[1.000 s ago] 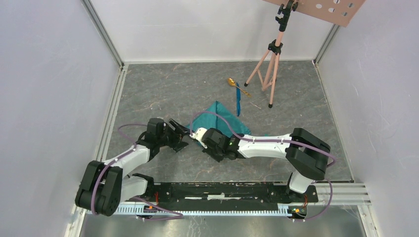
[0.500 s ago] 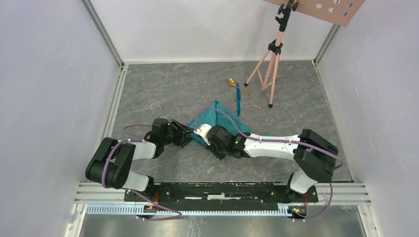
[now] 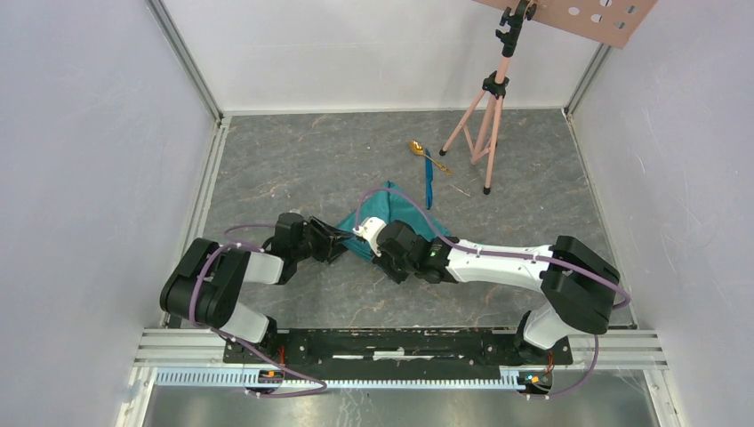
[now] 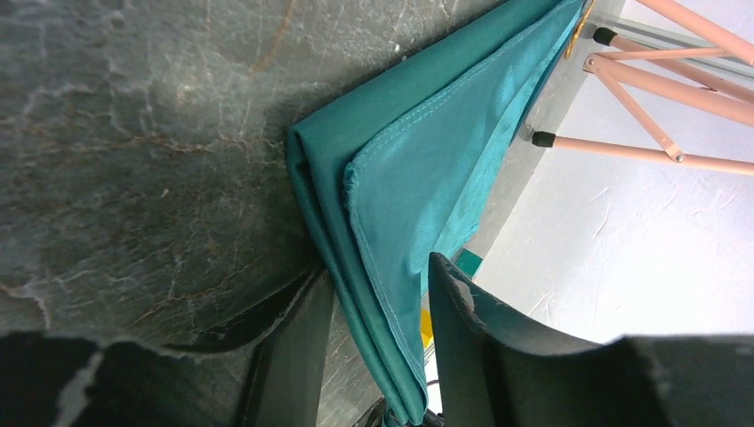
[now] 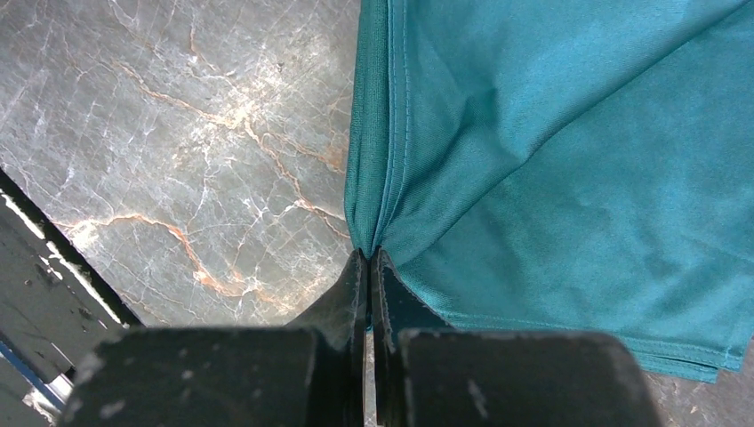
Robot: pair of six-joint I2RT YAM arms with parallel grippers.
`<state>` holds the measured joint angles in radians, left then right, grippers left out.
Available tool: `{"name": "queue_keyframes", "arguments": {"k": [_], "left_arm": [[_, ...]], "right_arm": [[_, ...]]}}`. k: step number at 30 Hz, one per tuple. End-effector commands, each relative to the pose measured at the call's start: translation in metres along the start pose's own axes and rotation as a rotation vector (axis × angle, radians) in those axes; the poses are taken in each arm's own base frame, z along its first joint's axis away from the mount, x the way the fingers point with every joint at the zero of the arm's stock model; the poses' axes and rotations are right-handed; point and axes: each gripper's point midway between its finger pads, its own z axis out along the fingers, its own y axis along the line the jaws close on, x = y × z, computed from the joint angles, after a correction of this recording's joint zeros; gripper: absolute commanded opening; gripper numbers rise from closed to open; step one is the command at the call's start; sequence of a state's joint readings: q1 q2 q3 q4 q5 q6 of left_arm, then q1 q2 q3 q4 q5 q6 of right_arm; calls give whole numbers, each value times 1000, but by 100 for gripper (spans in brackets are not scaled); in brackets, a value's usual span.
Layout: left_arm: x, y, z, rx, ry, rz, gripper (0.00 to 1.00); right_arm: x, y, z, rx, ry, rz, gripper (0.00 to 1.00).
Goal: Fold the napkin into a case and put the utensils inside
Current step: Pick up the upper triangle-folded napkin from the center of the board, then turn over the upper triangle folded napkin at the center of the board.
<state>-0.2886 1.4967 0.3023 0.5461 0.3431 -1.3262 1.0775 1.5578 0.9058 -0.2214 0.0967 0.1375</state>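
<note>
The teal-green napkin [image 3: 397, 213] lies folded mid-table, part hidden by both arms. My right gripper [image 3: 359, 241] is shut on its near left edge; the right wrist view shows the fingers [image 5: 369, 253] pinching bunched cloth [image 5: 551, 160]. My left gripper [image 3: 341, 245] is at the same corner from the left. In the left wrist view its fingers [image 4: 378, 276] stand apart with the folded edge of the napkin [image 4: 418, 169] between them. The gold spoon [image 3: 415, 148] and the blue knife-like stick [image 3: 428, 183] lie beyond the napkin, untouched.
A pink tripod [image 3: 485, 124] stands at the far right, just past the utensils; its legs show in the left wrist view [image 4: 640, 89]. White walls enclose the grey marbled table [image 3: 293, 169]. A black rail [image 3: 400, 342] runs along the near edge.
My left gripper has moved slightly lower at the napkin's corner. My right gripper has moved slightly farther away with the cloth edge.
</note>
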Motion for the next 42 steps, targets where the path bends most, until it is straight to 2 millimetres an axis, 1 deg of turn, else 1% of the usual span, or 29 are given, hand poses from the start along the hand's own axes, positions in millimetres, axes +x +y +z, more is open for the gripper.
{"name": "queue_keyframes", "arguments": {"k": [1, 2, 7, 10, 12, 14, 15, 16, 18, 19, 20, 21, 22, 23, 24, 25, 26, 27, 28, 29, 30, 31, 32, 33, 35, 37, 39, 40, 42], "left_arm": [[-1, 26, 4, -101, -17, -13, 47], [-2, 26, 3, -106, -22, -8, 44], [-8, 23, 1, -126, -42, 27, 25], [-9, 14, -2, -129, -26, 55, 15], [-10, 14, -10, -172, -13, 55, 6], [-15, 5, -23, -167, -20, 38, 2], [-17, 4, -31, -174, -20, 29, 2], [-23, 0, -42, -179, -34, 15, 2], [-35, -1, -70, -237, -60, -11, 2], [-47, -5, -89, -259, -101, -16, 2], [-51, 1, -110, -334, -125, -15, 2], [-69, -5, -138, -375, -209, -19, 2], [-74, 0, -166, -457, -259, -8, 2], [-80, -7, -196, -515, -321, 5, 2], [-91, -17, -228, -573, -417, 34, 2], [-94, -19, -257, -655, -483, 44, 2], [-98, -30, -282, -695, -545, 64, 2], [-104, -39, -301, -725, -602, 102, 2], [-110, -52, -316, -726, -645, 141, 2], [-115, -61, -326, -732, -676, 183, 2], [-121, -67, -330, -739, -687, 214, 2], [-127, -72, -327, -731, -687, 238, 2], [-132, -75, -318, -720, -662, 264, 2], [-138, -77, -303, -693, -634, 289, 2], [-147, -77, -262, -643, -549, 328, 2], [-154, -70, -216, -654, -456, 383, 2], [-156, -63, -172, -694, -377, 455, 2], [-156, -61, -149, -696, -342, 485, 2], [-151, -52, -104, -709, -241, 508, 2]], "right_arm": [[-11, 4, -2, -23, -50, 12, 0], [-10, 5, 0, -27, -43, 8, 0], [-9, 12, 3, -66, -34, 2, 0], [-4, 17, 8, -95, -23, -3, 0], [-8, 28, 11, -154, -10, -5, 0], [-16, 45, 13, -220, -14, -3, 0], [-23, 53, 13, -251, -33, 5, 0], [-28, 63, 15, -289, -37, 16, 0], [-48, 87, 15, -368, -60, 37, 0], [-57, 100, 15, -407, -72, 38, 0], [-71, 115, 14, -452, -98, 48, 0], [-87, 132, 12, -517, -124, 69, 0], [-100, 149, 8, -580, -146, 90, 0], [-118, 170, 1, -670, -182, 123, 0], [-133, 191, -9, -779, -203, 160, 0], [-149, 207, -22, -875, -231, 191, 0], [-165, 218, -37, -969, -278, 228, 0], [-177, 225, -51, -1036, -312, 256, 0], [-187, 231, -65, -1109, -343, 285, 0], [-192, 234, -74, -1156, -346, 311, 0], [-197, 234, -80, -1193, -358, 324, 0], [-197, 234, -83, -1224, -350, 353, 0], [-196, 230, -84, -1251, -359, 389, 0], [-192, 226, -85, -1288, -358, 437, 0], [-182, 213, -75, -1317, -352, 498, 0], [-166, 196, -56, -1296, -334, 547, 0], [-147, 176, -33, -1242, -323, 586, 0], [-135, 167, -22, -1213, -310, 601, 0], [-109, 148, 0, -1153, -279, 630, 0]]}}
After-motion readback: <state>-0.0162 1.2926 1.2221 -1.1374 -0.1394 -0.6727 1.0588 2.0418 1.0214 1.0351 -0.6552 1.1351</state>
